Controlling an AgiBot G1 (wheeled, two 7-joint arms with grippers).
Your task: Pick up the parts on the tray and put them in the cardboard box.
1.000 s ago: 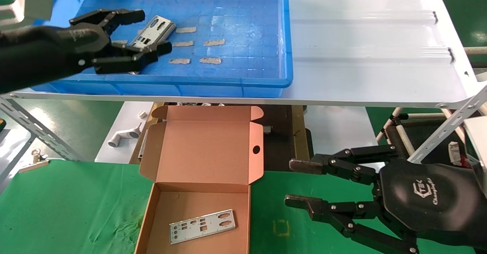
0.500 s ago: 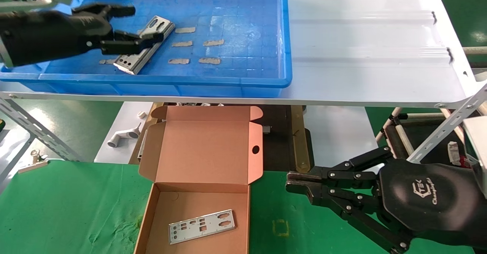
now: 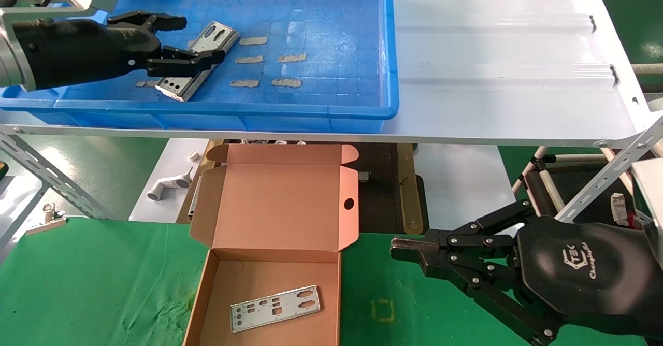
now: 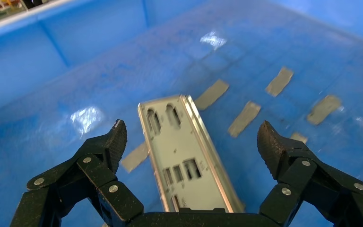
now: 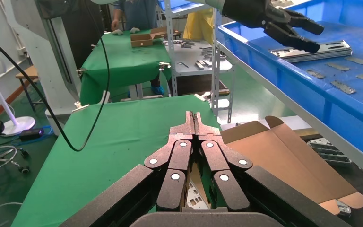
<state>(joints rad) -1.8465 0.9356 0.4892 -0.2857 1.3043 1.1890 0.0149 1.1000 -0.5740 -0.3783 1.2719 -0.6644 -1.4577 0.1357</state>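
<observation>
Parts: a stack of thin silver punched sheet-metal plates lying diagonally on the grid floor of the large bright-blue plastic tray, another silver plate flat inside the open brown cardboard box on the green surface. Left end effector spread wide over the tray stack, fingertips either side, not pinching it. Right end effector pressed together, empty, beside the box. Six tan tape strips near the tray stack

Tan tape strips dot the blue floor up top, the white ribbed shelf runs right, green cloth covers the counter, white plastic fitting below.
</observation>
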